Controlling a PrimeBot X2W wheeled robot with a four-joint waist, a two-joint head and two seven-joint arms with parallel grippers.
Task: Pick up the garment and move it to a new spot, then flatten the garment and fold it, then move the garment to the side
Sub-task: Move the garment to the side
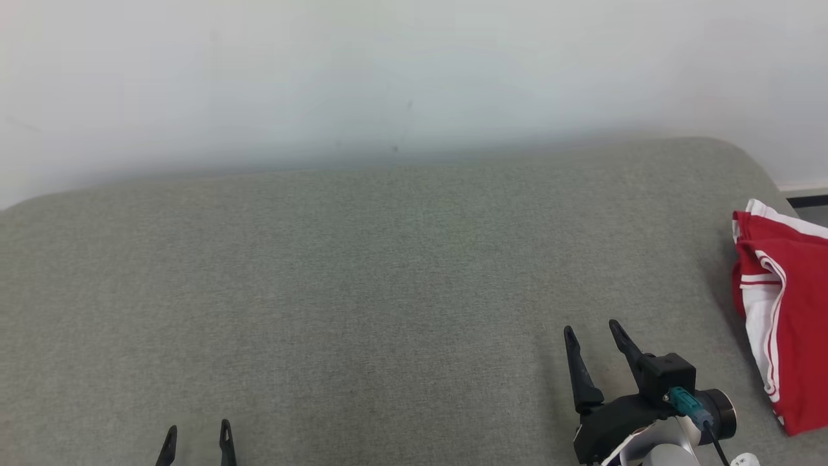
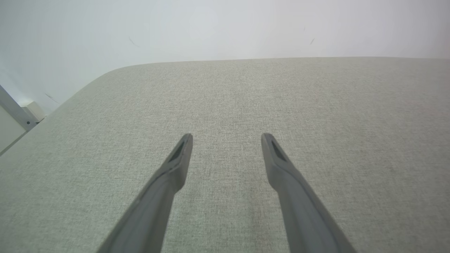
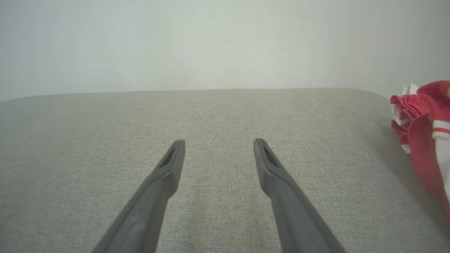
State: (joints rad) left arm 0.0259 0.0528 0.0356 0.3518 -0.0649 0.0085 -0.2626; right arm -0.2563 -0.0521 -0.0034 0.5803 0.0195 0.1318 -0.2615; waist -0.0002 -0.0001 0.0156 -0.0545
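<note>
Garment in red with white stripes lies to the right of the right end effector and well apart from it, at the rim of the cloth-covered counter, with part of it past the head view's edge. The right end effector hangs released and empty, its two fingers spread over bare cloth; the right wrist view shows the same gap with nothing in it. Far to the left of the right end effector, the left end effector is released and empty too, as the left wrist view confirms. From the head view the garment looks doubled over with fairly straight edges, yet the right wrist view shows its far end bunched and ruffled. That fits a garment waiting off to the side to be fetched, and equally one folded and set aside. If it is a fetch, I judge the nearer right end effector the better choice, pinching a single edge low against the counter rather than the ruffled heap. If it is set aside, the fingers should stay off the folds.
</note>
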